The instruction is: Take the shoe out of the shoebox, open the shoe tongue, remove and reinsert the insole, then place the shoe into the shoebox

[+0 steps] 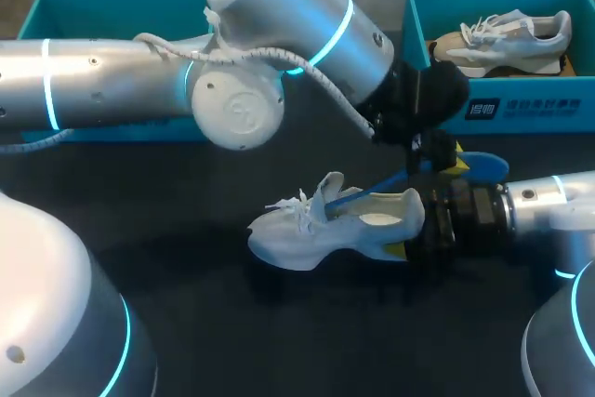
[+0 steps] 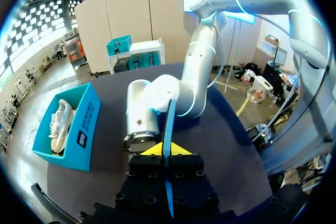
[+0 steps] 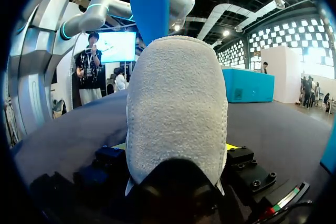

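A white shoe (image 1: 316, 230) stands upright on the dark table, toe to the left. My right gripper (image 1: 416, 232) is shut on its heel. In the right wrist view the grey heel (image 3: 176, 103) fills the gap between the fingers of that gripper (image 3: 176, 148). A blue insole (image 1: 483, 166) slants from above the heel down into the shoe's opening. My left gripper (image 1: 439, 151) is shut on its upper end. In the left wrist view the insole (image 2: 169, 124) stands edge-on between the yellow tips of the left gripper (image 2: 163, 149).
A teal shoebox (image 1: 521, 113) at the back right holds a second white shoe (image 1: 511, 33). Another teal box (image 1: 102, 11) stands at the back left, behind my left arm. In the left wrist view the shoebox (image 2: 84, 129) sits off to one side.
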